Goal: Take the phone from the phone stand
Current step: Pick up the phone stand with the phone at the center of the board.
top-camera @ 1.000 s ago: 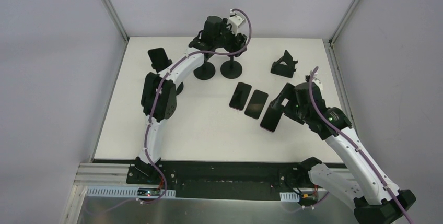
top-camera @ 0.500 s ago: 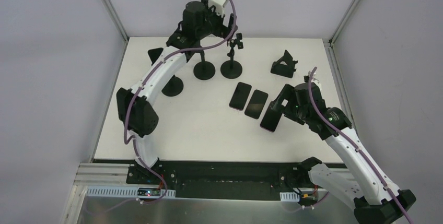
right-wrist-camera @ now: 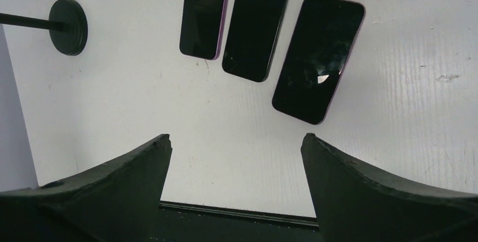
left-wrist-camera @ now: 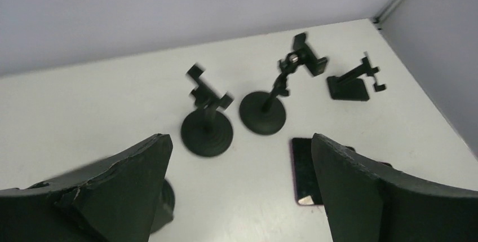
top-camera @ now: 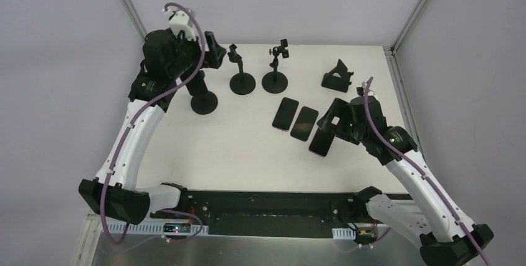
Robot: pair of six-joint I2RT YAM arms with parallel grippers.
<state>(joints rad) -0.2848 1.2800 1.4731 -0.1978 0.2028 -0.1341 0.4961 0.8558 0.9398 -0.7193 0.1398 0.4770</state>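
Note:
My left gripper (top-camera: 213, 52) hangs open and empty above the back left of the table, over the leftmost black phone stand, whose round base (top-camera: 203, 101) shows below it. That stand's top, and the phone on it, is partly hidden by my wrist. In the left wrist view the open gripper (left-wrist-camera: 239, 140) looks at two bare pole stands (left-wrist-camera: 206, 132) (left-wrist-camera: 263, 112). My right gripper (top-camera: 330, 120) (right-wrist-camera: 235, 137) is open and empty, well above three dark phones lying flat (right-wrist-camera: 204, 13) (right-wrist-camera: 256, 25) (right-wrist-camera: 318, 58).
Two pole stands (top-camera: 242, 83) (top-camera: 274, 80) stand at the back middle. A folding black stand (top-camera: 338, 75) sits at the back right. The three flat phones (top-camera: 285, 113) (top-camera: 304, 123) (top-camera: 320, 142) lie right of centre. Cage posts line both sides.
My left arm has swung from the back middle, over the two pole stands, to the leftmost stand, now partly covering its top. The right arm has barely moved.

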